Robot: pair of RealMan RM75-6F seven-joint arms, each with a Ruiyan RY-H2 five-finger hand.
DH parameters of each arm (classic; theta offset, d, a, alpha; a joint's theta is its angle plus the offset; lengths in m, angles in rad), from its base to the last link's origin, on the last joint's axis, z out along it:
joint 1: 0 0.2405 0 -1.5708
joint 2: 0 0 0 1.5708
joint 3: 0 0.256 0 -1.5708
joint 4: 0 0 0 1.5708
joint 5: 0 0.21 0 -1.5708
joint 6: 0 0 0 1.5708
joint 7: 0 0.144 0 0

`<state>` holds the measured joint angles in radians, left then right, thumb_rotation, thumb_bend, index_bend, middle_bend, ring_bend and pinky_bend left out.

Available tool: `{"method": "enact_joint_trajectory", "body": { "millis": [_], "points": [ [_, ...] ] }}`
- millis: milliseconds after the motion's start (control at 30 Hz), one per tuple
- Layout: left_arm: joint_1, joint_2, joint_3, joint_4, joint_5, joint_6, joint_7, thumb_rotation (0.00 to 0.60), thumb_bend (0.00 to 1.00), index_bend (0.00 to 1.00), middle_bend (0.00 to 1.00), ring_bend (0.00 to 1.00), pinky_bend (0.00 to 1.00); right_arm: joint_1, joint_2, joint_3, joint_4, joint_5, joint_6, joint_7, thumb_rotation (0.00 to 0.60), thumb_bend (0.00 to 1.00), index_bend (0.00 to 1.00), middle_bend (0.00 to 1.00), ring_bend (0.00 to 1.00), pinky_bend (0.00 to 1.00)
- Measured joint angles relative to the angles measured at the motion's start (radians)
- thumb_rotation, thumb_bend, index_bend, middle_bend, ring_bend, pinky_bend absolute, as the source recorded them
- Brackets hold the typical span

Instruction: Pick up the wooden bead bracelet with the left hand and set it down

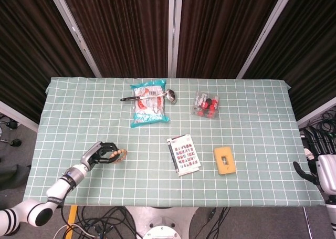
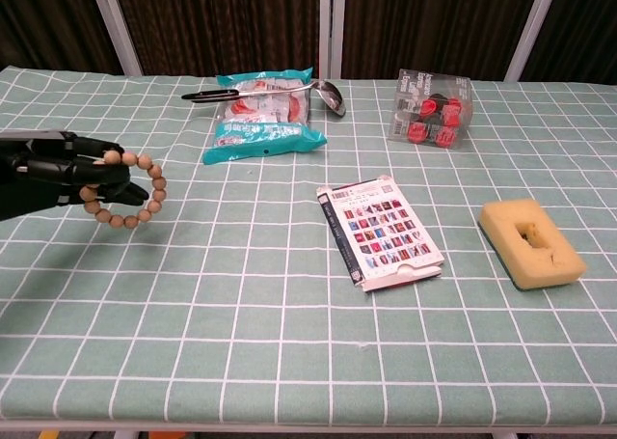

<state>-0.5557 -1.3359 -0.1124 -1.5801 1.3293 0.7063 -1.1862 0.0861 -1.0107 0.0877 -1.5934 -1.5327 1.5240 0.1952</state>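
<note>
The left robot hand (image 2: pixel 58 174) is holding the bracelet (image 2: pixel 130 190) in its fingertips, lifted just above the counter (image 2: pixel 289 314) near its left edge. The beads are hanging in a loop from the dark fingers (image 1: pixel 107 154). The right robot hand (image 1: pixel 321 170) is sitting off the counter's right edge, fingers apart, holding nothing.

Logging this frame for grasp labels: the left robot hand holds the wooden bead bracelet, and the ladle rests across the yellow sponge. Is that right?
Not quite. The left robot hand does hold the wooden bead bracelet, but the ladle rests across the teal snack bag, not the yellow sponge, which lies bare further right. The head view shows it.
</note>
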Motion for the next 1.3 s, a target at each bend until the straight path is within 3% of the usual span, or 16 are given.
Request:
{"method": "enact_joint_trajectory", "body": {
  "millis": [200,333,400,600,933,1300],
  "points": [
    [0.005,0.007,-0.029,-0.016,0.019,-0.016,-0.119,0.429,0.44,0.58,0.62,0.32,0.17,-0.003,0.004,0.003,-0.001,-0.001,0.010,-0.002,0.600,0.19,0.00,0.00,0.00,0.00],
    [0.014,-0.001,-0.036,-0.014,0.024,0.001,-0.140,0.267,0.44,0.57,0.62,0.32,0.16,-0.005,0.007,0.005,-0.003,-0.003,0.017,-0.003,0.600,0.19,0.00,0.00,0.00,0.00],
    [0.016,-0.002,-0.039,-0.014,0.027,0.006,-0.147,0.243,0.44,0.57,0.62,0.32,0.16,-0.006,0.007,0.005,-0.004,-0.004,0.019,-0.004,0.600,0.19,0.00,0.00,0.00,0.00],
    [0.025,-0.013,-0.040,-0.005,0.027,0.040,-0.109,0.243,0.42,0.57,0.62,0.32,0.16,-0.007,0.014,0.008,-0.008,-0.013,0.030,-0.001,0.600,0.19,0.00,0.00,0.00,0.00],
    [0.044,-0.067,-0.054,0.016,-0.071,0.112,0.128,0.284,0.42,0.58,0.65,0.32,0.15,-0.005,0.092,0.041,-0.056,-0.012,0.061,-0.022,0.600,0.17,0.00,0.01,0.00,0.00],
    [0.058,-0.082,-0.072,0.014,-0.106,0.103,0.174,0.287,0.44,0.59,0.66,0.32,0.15,0.006,0.102,0.040,-0.069,0.007,0.025,-0.017,0.600,0.17,0.00,0.01,0.00,0.00]
  ]
}}
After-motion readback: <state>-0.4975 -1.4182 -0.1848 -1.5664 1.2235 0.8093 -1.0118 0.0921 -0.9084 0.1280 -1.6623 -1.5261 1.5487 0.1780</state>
